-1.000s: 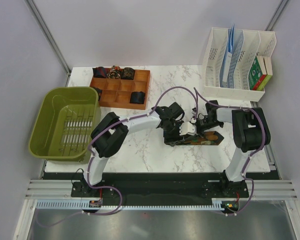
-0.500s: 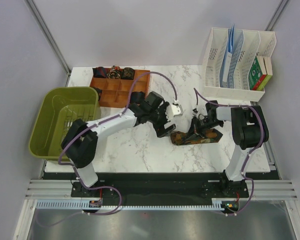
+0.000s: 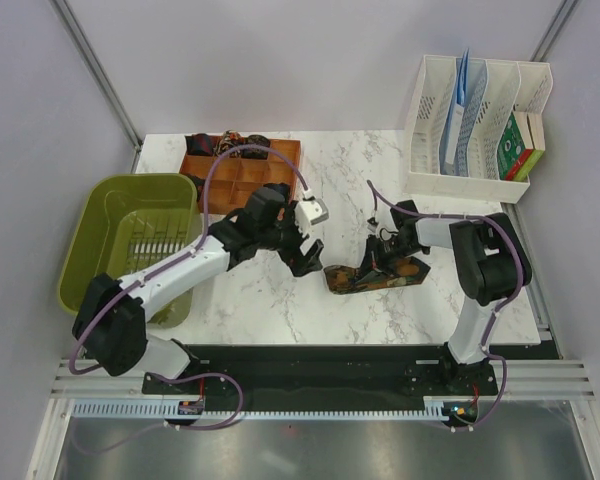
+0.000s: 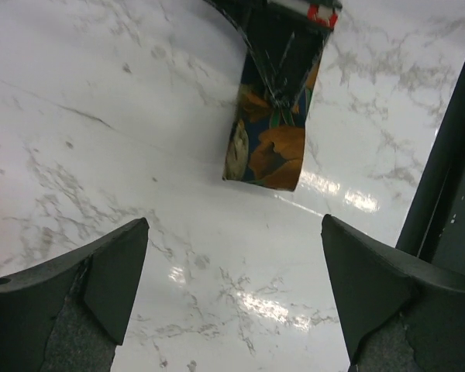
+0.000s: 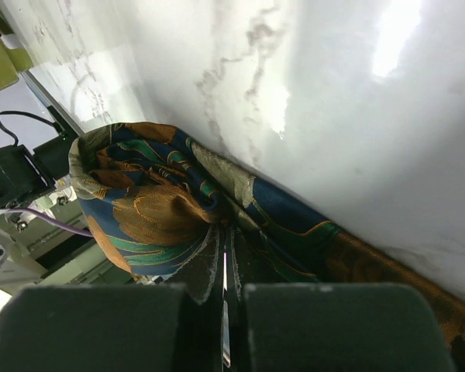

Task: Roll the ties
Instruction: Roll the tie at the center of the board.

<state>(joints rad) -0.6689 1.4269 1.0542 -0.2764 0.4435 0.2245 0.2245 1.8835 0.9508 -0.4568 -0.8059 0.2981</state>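
Your right gripper (image 5: 225, 232) pinches the tie (image 3: 348, 281), which lies left to right, and its loose end sits just ahead of your wide-spread left gripper (image 4: 232, 260).

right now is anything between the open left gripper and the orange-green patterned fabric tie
Nothing visible: only bare white marble tabletop lies between the left gripper and the orange-green patterned fabric tie. The right gripper is shut on it farther along.
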